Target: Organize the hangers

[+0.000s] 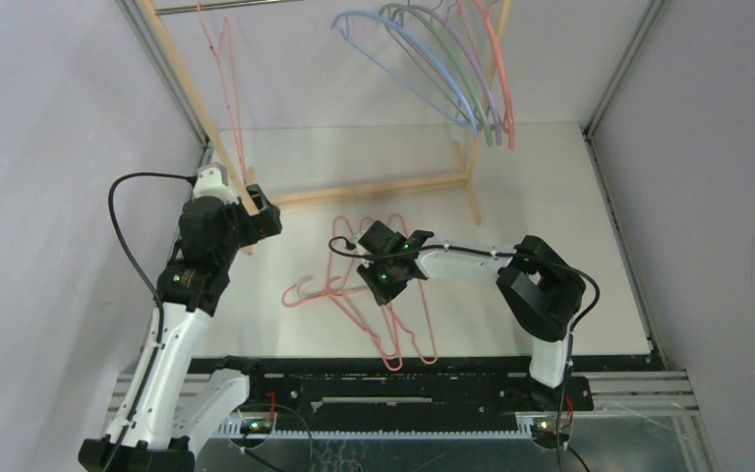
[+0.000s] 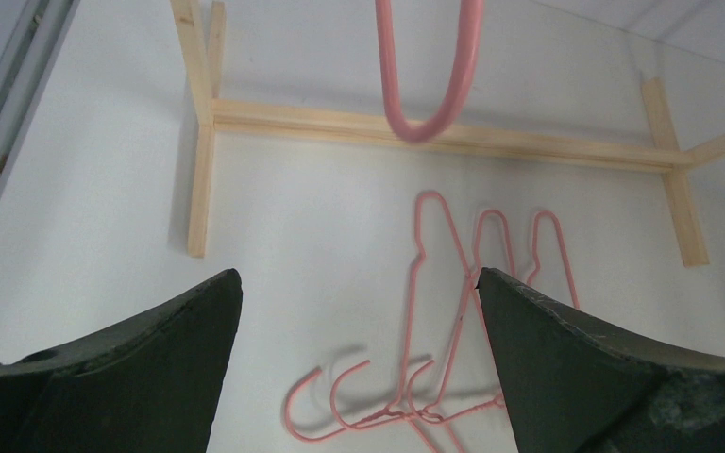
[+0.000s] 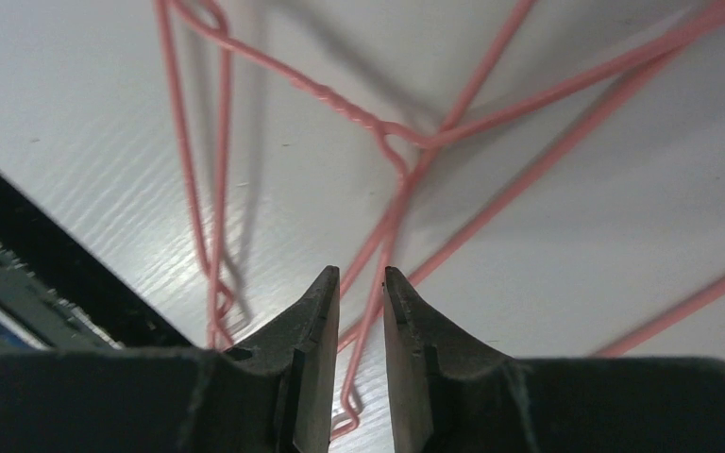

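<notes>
Pink hangers [image 3: 379, 125] at the centre, my right gripper [image 3: 362, 283] narrowed around one wire, clamped I cannot tell, left gripper [image 2: 359, 283] jaws wide apart.

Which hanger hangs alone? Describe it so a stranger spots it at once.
Start at the wooden rack at the back. Near its left end hangs one pink hanger. It hangs alone, while the other hung hangers crowd the right end.

Pale lavender walls [image 1: 39, 98], white tabletop [image 1: 551, 197], light wooden rack frame [image 1: 383, 189] at the back, aluminium corner posts [image 1: 621, 74].
</notes>
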`<state>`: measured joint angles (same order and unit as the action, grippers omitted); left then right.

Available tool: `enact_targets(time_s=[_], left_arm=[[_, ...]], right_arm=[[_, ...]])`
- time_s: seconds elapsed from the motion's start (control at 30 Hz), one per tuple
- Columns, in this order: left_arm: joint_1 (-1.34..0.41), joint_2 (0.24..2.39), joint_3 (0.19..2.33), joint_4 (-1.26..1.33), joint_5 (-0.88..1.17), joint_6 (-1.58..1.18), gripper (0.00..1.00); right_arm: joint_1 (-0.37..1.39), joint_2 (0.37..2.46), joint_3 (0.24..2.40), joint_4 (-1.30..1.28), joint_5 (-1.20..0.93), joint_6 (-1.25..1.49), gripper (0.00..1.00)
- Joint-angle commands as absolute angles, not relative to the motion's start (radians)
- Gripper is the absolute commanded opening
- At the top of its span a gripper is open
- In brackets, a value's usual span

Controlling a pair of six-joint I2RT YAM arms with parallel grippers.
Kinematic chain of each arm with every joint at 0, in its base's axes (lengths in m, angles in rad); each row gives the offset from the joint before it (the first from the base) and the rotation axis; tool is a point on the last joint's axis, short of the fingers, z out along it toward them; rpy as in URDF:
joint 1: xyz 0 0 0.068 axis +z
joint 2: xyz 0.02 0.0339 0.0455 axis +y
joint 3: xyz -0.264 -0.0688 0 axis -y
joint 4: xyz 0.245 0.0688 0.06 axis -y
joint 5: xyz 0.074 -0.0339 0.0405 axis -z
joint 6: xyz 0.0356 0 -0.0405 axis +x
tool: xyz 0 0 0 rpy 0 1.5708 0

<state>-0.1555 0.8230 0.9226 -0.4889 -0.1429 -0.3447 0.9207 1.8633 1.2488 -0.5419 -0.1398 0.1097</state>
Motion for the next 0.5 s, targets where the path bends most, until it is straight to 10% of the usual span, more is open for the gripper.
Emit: enact_targets(time_s=[0.0,0.27,0.47], left_arm=[[-0.151,0.763,0.882,-0.477,-0.109,-0.388,1.00],[-0.152,0.735,0.826,-0.480,-0.082,-0.409,1.00],[-0.153,0.711,0.801,-0.481,-0.069,-0.420,1.00]], right_arm=[[0.905,1.902,1.294,-0.519,-0.074,0.105,0.31],[0.905,1.945,1.298,-0.515,-0.078,0.114,0.28],[0.886,1.904,1.306,-0.520,-0.147,0.114,0.00]])
